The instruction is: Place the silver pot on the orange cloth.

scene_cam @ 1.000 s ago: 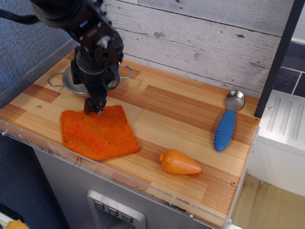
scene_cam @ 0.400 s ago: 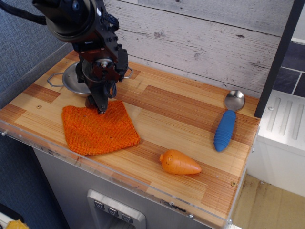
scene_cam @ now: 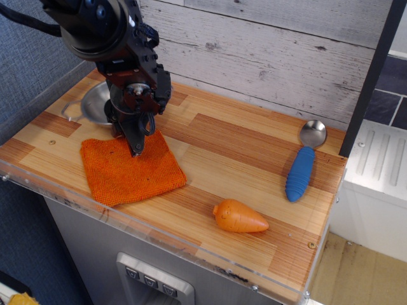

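The silver pot (scene_cam: 94,105) sits at the back left of the wooden counter, with one wire handle (scene_cam: 65,110) showing. The arm hides its right half. The orange cloth (scene_cam: 130,168) lies flat in front of it, near the counter's front left edge. My gripper (scene_cam: 135,150) points down with its jaws close together. Its tips rest on the far part of the cloth, just in front of the pot. I cannot tell whether the tips pinch any fabric. The pot is not on the cloth.
An orange plastic carrot (scene_cam: 239,216) lies near the front edge at mid-right. A silver spoon with a blue handle (scene_cam: 301,171) lies at the right. A wooden plank wall runs behind, and a clear lip (scene_cam: 191,248) edges the counter front.
My gripper has moved slightly right and forward, from the cloth's far edge onto the cloth. The cloth has shifted and turned a little, its front corner drawn back. The pot has tilted and shifted slightly left.
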Action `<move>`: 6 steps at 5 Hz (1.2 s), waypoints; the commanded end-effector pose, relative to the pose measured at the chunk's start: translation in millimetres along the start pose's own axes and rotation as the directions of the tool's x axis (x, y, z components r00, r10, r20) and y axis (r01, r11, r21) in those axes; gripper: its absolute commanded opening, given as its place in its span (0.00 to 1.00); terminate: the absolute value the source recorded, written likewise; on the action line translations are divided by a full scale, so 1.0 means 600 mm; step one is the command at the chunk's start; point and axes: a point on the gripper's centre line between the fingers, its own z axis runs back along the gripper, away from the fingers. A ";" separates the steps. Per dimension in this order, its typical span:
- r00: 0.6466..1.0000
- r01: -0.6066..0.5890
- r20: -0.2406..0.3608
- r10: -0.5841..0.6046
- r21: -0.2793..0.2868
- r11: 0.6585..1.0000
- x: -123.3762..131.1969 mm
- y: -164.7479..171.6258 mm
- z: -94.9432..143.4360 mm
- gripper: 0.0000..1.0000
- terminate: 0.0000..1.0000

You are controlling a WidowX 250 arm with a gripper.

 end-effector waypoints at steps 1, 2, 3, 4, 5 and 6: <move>1.000 0.007 0.013 -0.007 0.022 1.000 0.006 0.011 0.021 0.00 0.00; 1.000 -0.002 0.027 0.001 0.032 0.999 0.009 0.024 0.040 0.00 0.00; 0.998 -0.049 0.035 0.046 0.075 0.996 0.014 0.061 0.069 0.00 0.00; 0.995 -0.077 0.071 0.070 0.102 0.992 0.020 0.091 0.103 0.00 0.00; 0.993 -0.070 0.101 0.059 0.111 0.991 0.015 0.087 0.138 0.00 0.00; 0.993 -0.028 0.116 0.017 0.090 0.996 0.002 0.057 0.162 0.00 0.00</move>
